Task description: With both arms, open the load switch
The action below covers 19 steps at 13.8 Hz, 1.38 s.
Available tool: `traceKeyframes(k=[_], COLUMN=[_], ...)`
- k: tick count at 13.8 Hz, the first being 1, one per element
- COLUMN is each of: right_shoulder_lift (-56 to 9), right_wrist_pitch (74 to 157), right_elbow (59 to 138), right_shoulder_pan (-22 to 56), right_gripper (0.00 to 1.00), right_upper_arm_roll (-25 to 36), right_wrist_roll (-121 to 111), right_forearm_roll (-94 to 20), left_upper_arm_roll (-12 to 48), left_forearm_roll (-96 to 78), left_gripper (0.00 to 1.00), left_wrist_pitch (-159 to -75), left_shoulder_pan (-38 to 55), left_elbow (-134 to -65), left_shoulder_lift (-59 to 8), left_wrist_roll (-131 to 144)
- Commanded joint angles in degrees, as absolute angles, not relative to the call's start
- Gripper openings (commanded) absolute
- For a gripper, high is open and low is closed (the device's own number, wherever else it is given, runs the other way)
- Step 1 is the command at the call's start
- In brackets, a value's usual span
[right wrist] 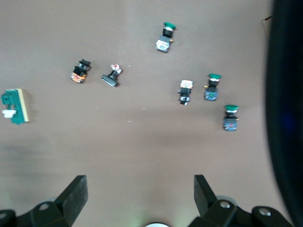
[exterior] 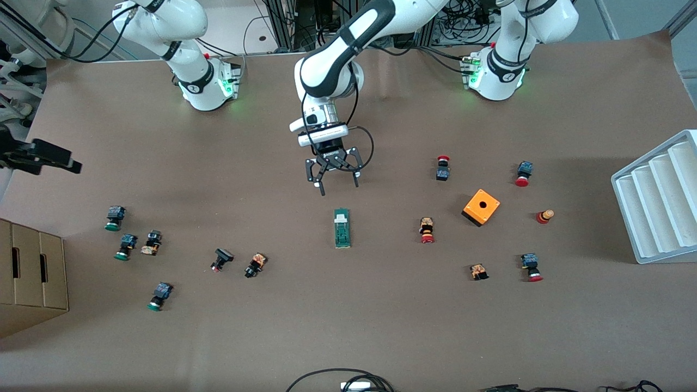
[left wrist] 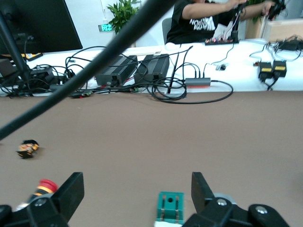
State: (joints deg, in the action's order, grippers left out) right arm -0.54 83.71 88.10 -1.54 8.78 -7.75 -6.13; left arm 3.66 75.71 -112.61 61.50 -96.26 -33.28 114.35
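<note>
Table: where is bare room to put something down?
Free: the wide strip of table between the load switch and the camera edge, and between the switch and the push button short of the orange box. Crowded: the button clusters toward each end.

Load switch (left wrist: 170, 208) cut by frame edge in left wrist view, only one end visible; whole in right wrist view. Right tool (right wrist: 140, 189) barely visible in front view, at frame edge. White tray (exterior: 656, 198) cropped. Small push buttons (exterior: 427, 230) too tiny for detail.
</note>
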Motion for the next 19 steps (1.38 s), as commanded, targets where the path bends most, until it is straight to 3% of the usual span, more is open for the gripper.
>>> traceKeyframes(k=[1, 8, 19], right_shoulder_lift=[1.1, 3.0, 2.1], right_wrist_pitch=[86.6, 90.4, 88.2], right_elbow=[90.3, 93.1, 91.4], right_shoulder_pan=[-1.3, 0.5, 1.9], right_gripper=[1.0, 1.0, 1.0], right_upper_arm_roll=[8.3, 8.1, 7.7], right_wrist_roll=[-11.6, -11.2, -11.8], right_forearm_roll=[-3.0, 1.0, 0.7], left_upper_arm_roll=[3.7, 3.6, 6.5], left_forearm_roll=[71.0, 55.0, 46.5], left_gripper=[1.0, 1.0, 1.0], left_wrist_pitch=[-112.7, -108.8, -106.8], left_shoulder_pan=[60.0, 56.0, 45.6], left_elbow=[-98.8, -98.4, -97.8], left_shoulder_lift=[-28.1, -17.2, -9.7], left_wrist_roll=[103.8, 66.5, 50.5])
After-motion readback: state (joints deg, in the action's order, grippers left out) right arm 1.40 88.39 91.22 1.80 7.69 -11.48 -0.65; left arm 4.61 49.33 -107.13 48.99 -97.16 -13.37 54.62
